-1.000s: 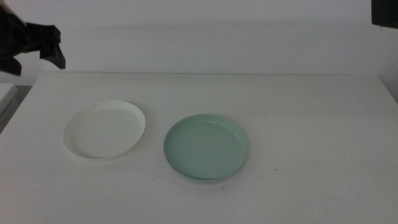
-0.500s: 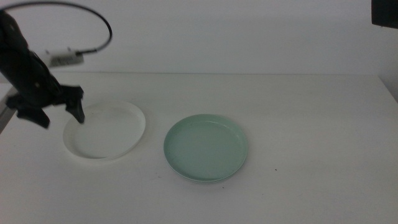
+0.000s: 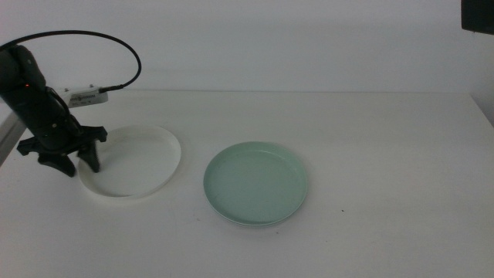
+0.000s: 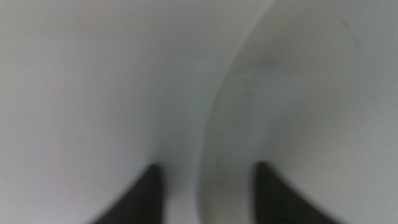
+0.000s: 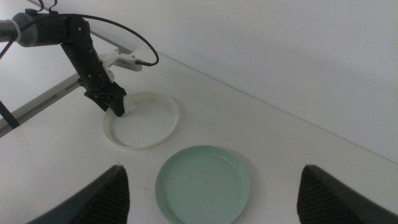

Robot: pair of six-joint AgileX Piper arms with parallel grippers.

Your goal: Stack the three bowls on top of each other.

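A white bowl lies at the table's left. My left gripper stands open at its left rim, one jaw inside the bowl and one outside. The left wrist view shows the white bowl's rim running between the left gripper jaws, blurred and very close. A pale mint green bowl lies in the middle, and a thin paler edge shows under its near side. My right gripper hangs open high above the table, facing the green bowl and the white bowl at a slant.
The left arm's black cable arcs above the table's back left. A dark part shows at the upper right corner. The white table ends at the left, close to the left arm.
The left arm has come down from the upper left corner to the white bowl. Its open jaws now straddle the bowl's left rim. The bowls have not moved.
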